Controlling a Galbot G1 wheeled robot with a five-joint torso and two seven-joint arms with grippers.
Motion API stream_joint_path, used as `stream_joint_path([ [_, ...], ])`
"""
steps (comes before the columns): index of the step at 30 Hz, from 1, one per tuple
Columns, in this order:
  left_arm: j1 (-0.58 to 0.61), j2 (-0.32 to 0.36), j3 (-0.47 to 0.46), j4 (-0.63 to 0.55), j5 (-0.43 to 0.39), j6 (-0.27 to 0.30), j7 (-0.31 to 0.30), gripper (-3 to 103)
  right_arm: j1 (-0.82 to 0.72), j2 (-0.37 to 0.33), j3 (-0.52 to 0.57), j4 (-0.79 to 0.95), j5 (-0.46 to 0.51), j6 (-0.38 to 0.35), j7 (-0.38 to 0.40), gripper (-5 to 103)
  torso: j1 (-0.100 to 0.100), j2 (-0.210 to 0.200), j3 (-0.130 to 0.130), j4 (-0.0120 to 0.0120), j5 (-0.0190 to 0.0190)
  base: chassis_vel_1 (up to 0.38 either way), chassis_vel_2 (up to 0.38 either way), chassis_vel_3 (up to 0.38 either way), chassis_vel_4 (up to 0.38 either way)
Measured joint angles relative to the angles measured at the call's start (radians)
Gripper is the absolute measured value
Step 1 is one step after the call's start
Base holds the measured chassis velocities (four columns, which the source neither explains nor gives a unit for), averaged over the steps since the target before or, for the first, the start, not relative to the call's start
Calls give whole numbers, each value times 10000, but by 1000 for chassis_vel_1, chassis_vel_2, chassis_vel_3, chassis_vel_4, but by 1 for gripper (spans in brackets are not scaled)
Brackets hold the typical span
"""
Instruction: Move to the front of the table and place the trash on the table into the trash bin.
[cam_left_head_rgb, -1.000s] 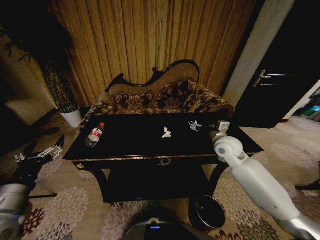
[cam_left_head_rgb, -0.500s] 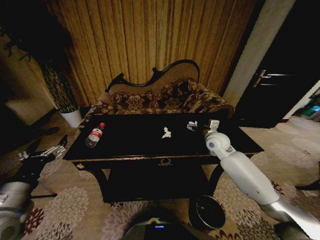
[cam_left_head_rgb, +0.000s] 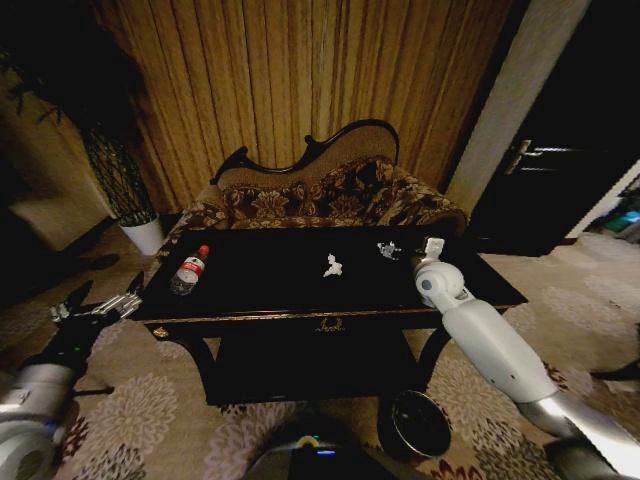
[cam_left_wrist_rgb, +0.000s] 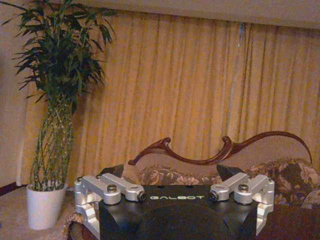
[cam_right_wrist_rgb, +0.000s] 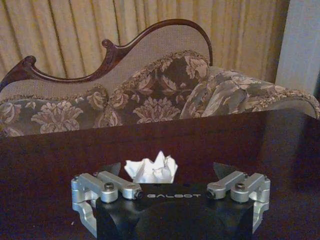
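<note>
Head view, left pincer seen spread open off the table's left end, bottle lying on its left part, paper wad at centre, right pincer held open around second wad, trash bin stood on carpet below.

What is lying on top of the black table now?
On the table: a bottle and two paper wads. The right tool hovers open at one wad, covering its base.

Home living room: carved sofa, curtains, floral carpet, potted plant.
</note>
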Motion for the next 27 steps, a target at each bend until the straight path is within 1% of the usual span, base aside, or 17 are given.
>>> stream_joint_path([
  [5, -29, 30, -27, 0, -20, 0, -3, 100, 12, -29, -113, -71, -30, 0, -4, 101, 0, 0, 0, 0, 0, 0, 0, 0, 0],
  [6, -36, 50, -46, 0, -23, -9, -3, 100, -15, -37, -132, -93, -83, 0, -9, 96, 0, 0, 0, -1, -1, 0, 0, 0, 0],
  [7, -40, 53, -56, 0, -24, -17, -2, 100, -30, -37, -142, -106, -110, 0, -12, 96, 0, 0, 0, -1, 0, 0, 0, 0, 0],
  [8, -44, 50, -72, 0, -24, -29, 1, 100, -41, -40, -155, -128, -170, 0, -23, 91, 0, 0, 0, -2, 0, 0, 0, 0, 0],
  [9, -44, 50, -72, 0, -24, -29, 1, 100, -41, -40, -155, -128, -170, 0, -23, 91, 0, 0, 0, -2, 0, 0, 0, 0, 0],
  [12, 4, 8, -154, 0, -16, -173, 131, 100, 40, -55, -235, -272, -413, 1, -202, 75, 0, 0, 0, -1, -1, 0, 0, 0, 0],
  [13, 4, 8, -154, 0, -16, -173, 131, 100, 40, -55, -235, -272, -413, 1, -202, 75, 0, 0, 0, -1, -1, 0, 0, 0, 0],
  [15, 47, 11, -271, 0, -16, -255, 320, 100, 153, -44, -316, -351, -478, 12, -252, 64, 0, 0, 0, 0, -1, 0, 0, 0, 0],
  [17, 75, 36, -331, 0, -17, -281, 381, 100, 191, -21, -381, -372, -484, 29, -261, 54, 0, 0, 0, 1, -1, 0, 0, 0, 0],
  [19, 94, 53, -338, 0, -18, -294, 385, 100, 191, -18, -396, -373, -484, 33, -264, 54, 0, 0, 0, 0, 0, 0, 0, 0, 0],
  [21, 206, 152, -425, 0, -20, -425, 488, 100, 163, -26, -410, -376, -487, 40, -282, 42, 0, 0, 0, 0, -2, 0, 0, 0, 0],
  [22, 206, 152, -425, 0, -20, -425, 488, 100, 163, -26, -410, -376, -487, 40, -282, 42, 0, 0, 0, 0, -2, 0, 0, 0, 0],
  [25, 221, 262, -529, 0, -55, -481, 589, 100, 97, -32, -389, -395, -490, 50, -318, 25, 0, 0, 0, -1, 0, 0, 0, 0, 0],
  [27, 210, 277, -532, 0, -62, -483, 592, 100, 93, -30, -384, -401, -490, 52, -325, 25, -1, 0, 0, -1, 0, 0, 0, 0, 0],
])
